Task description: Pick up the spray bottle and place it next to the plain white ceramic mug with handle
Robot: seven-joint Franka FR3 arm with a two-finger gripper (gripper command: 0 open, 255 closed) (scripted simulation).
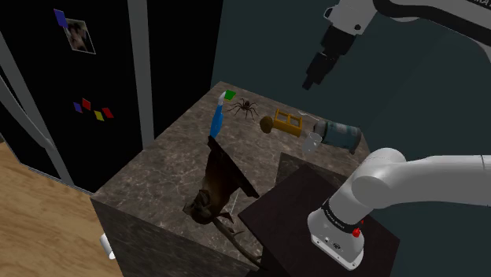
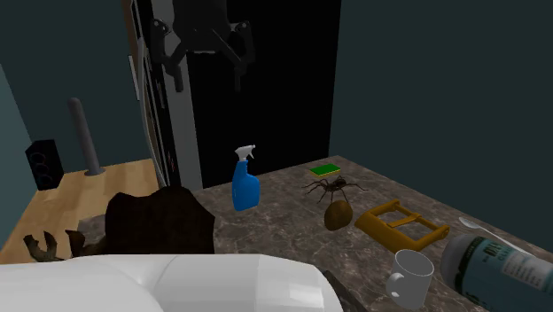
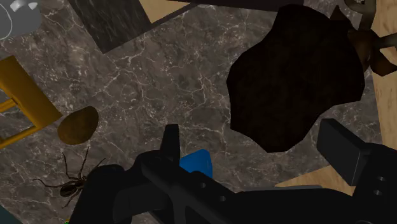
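While gripper (image 1: 315,72) gapes above spray bottle (image 1: 217,118) | second exterior view: mug (image 2: 413,276) upright

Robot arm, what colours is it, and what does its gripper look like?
The arm is white, made of smooth, round tubes with dark joints, and has a small red button near its bottom. The gripper is all black, with two flat, blocky fingers.

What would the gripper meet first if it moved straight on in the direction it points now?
Likely the blue spray bottle, whose body shows between the open fingers, close to one of them. The gripper hangs high above the marbled table, so depth is uncertain.
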